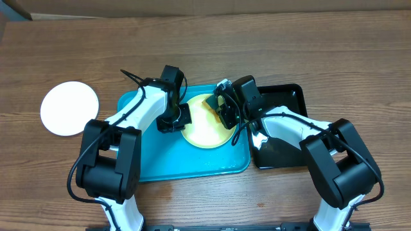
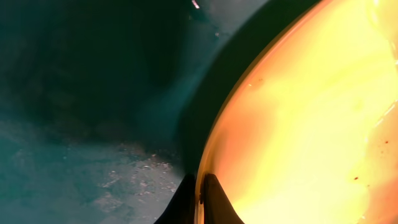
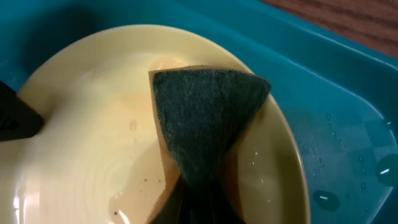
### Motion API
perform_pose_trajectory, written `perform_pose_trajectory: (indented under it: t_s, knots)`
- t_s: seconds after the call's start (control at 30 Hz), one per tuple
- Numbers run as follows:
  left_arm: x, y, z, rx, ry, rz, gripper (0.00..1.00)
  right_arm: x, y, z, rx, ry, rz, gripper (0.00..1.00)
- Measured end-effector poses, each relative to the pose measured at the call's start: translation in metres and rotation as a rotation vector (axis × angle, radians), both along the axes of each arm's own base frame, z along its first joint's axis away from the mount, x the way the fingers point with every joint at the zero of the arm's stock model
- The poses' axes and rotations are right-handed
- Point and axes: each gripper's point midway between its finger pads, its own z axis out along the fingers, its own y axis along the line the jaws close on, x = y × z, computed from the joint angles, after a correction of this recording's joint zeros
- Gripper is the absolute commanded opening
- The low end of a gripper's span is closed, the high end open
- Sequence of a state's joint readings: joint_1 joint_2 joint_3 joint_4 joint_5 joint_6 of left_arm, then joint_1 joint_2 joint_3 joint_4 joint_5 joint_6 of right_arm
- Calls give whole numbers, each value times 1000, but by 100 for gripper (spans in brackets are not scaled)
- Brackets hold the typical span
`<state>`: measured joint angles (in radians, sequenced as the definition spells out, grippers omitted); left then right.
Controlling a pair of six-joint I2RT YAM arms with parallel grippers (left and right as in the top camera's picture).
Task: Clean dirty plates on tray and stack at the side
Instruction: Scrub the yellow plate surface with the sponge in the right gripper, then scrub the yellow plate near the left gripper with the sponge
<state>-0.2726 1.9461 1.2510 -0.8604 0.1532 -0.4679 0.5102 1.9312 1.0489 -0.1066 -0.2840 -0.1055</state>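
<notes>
One white plate (image 1: 69,108) lay well outboard of my left claw (image 2: 198,196). That claw was clamped on the rim of the yellow plate (image 1: 204,133), inside the tray (image 1: 154,168). My right claw (image 3: 193,206) was clamped on the sponge (image 3: 208,115), which was pressed onto the same plate. Judged: plate stiff, light, slippery when wet; hold by the rim.

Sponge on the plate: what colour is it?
The sponge is dark green over tan, clearest in right wrist view.
</notes>
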Motion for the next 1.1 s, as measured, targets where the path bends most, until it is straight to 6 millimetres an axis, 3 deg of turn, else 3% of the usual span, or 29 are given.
perform_pose_trajectory:
  t_s: [0.33,0.57,0.73,0.83,1.1]
  knots:
    - [0,-1,0,-1,0,-3,4,5,4,3,11,-37,20,4]
    - [0,-1,0,-2,-1,-3,4,-1,11,7,56,-27,79,4]
    - [0,-1,0,-2,0,-3,4,-7,5,8,96,37,104,4]
    - [0,-1,0,-2,0,-3,4,-4,2,18,153,85,119,4]
    - [0,-1,0,-2,0,-3,4,9,12,69,280,127,180,4]
